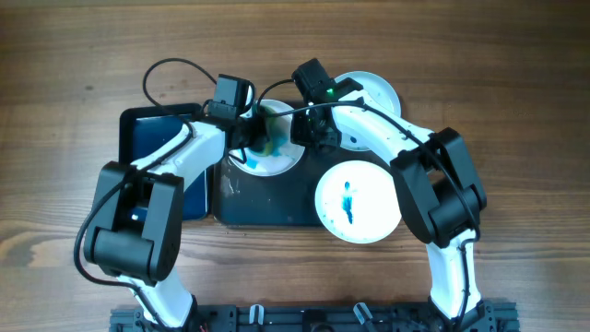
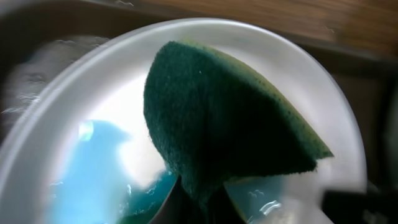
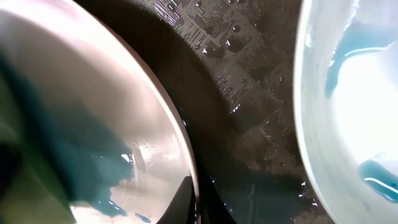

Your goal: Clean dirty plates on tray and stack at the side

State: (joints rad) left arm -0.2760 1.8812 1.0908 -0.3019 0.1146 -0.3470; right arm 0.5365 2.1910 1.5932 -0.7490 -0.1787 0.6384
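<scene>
A white plate with a blue smear lies at the left of the dark tray. My left gripper is shut on a green sponge and presses it onto this plate. In the left wrist view the sponge covers the plate's middle, beside blue paint. My right gripper is shut on this plate's right rim; in the right wrist view its jaws pinch the edge of the plate. A second plate with a blue streak lies at the tray's right. A third plate sits behind, partly hidden by the right arm.
A smaller dark blue tray lies left of the big tray, partly under my left arm. The wet tray floor shows between the two plates. Wooden table lies all round.
</scene>
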